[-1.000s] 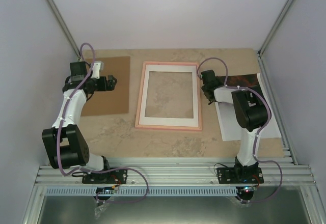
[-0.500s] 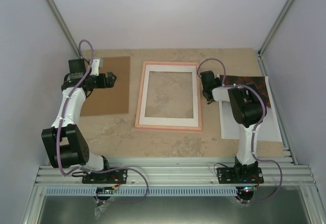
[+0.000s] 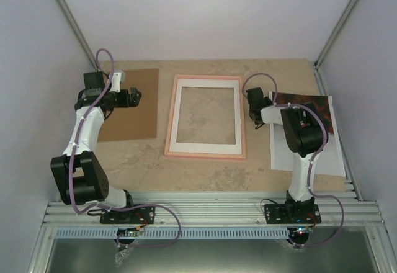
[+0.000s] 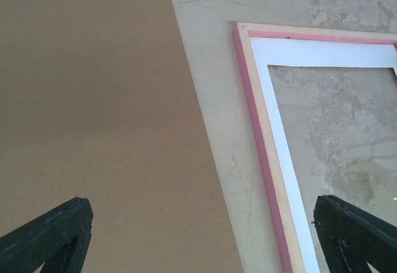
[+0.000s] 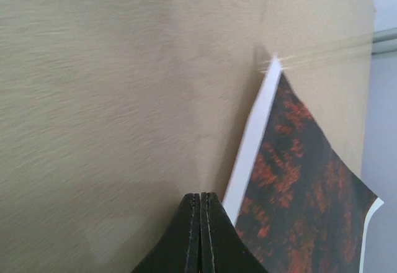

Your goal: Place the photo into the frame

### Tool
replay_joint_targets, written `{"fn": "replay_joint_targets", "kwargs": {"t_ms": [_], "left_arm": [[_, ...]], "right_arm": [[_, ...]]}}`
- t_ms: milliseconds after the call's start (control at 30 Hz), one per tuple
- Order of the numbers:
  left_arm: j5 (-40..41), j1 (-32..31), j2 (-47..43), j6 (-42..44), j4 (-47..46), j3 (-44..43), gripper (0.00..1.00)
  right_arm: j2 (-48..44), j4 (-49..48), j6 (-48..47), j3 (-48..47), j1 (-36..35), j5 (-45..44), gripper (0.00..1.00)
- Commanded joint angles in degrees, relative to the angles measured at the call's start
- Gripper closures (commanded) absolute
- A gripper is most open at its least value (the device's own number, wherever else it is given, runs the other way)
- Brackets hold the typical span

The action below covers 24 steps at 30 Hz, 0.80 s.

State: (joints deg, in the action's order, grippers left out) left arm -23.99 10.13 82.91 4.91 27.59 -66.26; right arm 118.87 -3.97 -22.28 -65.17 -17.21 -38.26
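Across the bench, a beige marbled table (image 3: 205,175) fills the floor of a pale-walled booth (image 3: 205,18), with a ribbed metal rail (image 3: 205,212) at the near edge where both arm bases sit.

Overhead: the pink frame (image 3: 205,77) lies flat mid-table with a white mat (image 3: 175,115) inside it, and the table shows through its opening. A brown board (image 3: 139,115) lies flat to its left. The photo (image 3: 313,107) lies to the right of the frame, apart from it, picture side up, red-orange and dark. The right arm's forearm covers much of it from above.

The left gripper (image 3: 135,95) hovers over the board. Its wrist camera adds what the overhead cannot: jaws spread wide, fingertips (image 4: 49,236) at the bottom corners of the view, nothing between them, only the board's edge and the frame's left rail below.

The right gripper (image 3: 254,118) sits between frame and photo. Its wrist view shows the jaws pressed together with no gap. The photo's white edge runs down to the right fingertip (image 5: 214,229). I cannot tell whether paper is pinched. That view is motion-blurred.

A purple cable (image 3: 101,59) loops above the left arm.
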Motion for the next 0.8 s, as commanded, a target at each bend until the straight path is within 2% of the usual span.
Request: {"fn": "replay_joint_targets", "kwargs": {"t_ms": [0,200,333,367,433,533,600,667,767], "left_arm": [[0.4,0.2,0.6,0.3,0.4,-1.7,0.01],[0.0,0.2,1.2,0.3,0.9,-2.5,0.01],[-3.5,0.0,1.5,0.8,1.3,-2.7,0.01],[-4.3,-0.5,1.5,1.1,1.3,-2.8,0.01],[-4.5,-3.0,1.6,1.6,1.5,-3.3,0.01],[-4.2,-9.1,2.8,0.3,0.6,-4.6,0.01],[-3.5,-16.1,4.6,-1.2,-0.8,-6.7,0.01],[-3.9,-21.1,7.3,-5.5,-3.8,-8.7,0.01],[-2.0,-28.7,13.5,-13.5,-7.4,-13.8,0.01]], "right_arm": [[-4.8,4.2,1.3,2.3,-3.8,3.7,1.0],[-9.0,4.7,2.6,1.3,-7.4,6.9,1.0],[-11.6,12.2,6.6,-2.5,-6.5,15.4,0.99],[-12.6,14.0,7.4,-3.1,-5.5,18.3,0.93],[-15.9,16.1,8.4,-2.7,-2.8,25.1,0.71],[-20.7,19.3,8.3,-1.8,1.5,35.3,0.53],[-23.8,21.4,7.6,-1.1,5.3,42.3,0.4],[-26.0,23.3,6.3,0.0,9.8,48.6,0.35],[-28.6,25.3,3.4,1.7,15.7,51.3,0.34]]}}
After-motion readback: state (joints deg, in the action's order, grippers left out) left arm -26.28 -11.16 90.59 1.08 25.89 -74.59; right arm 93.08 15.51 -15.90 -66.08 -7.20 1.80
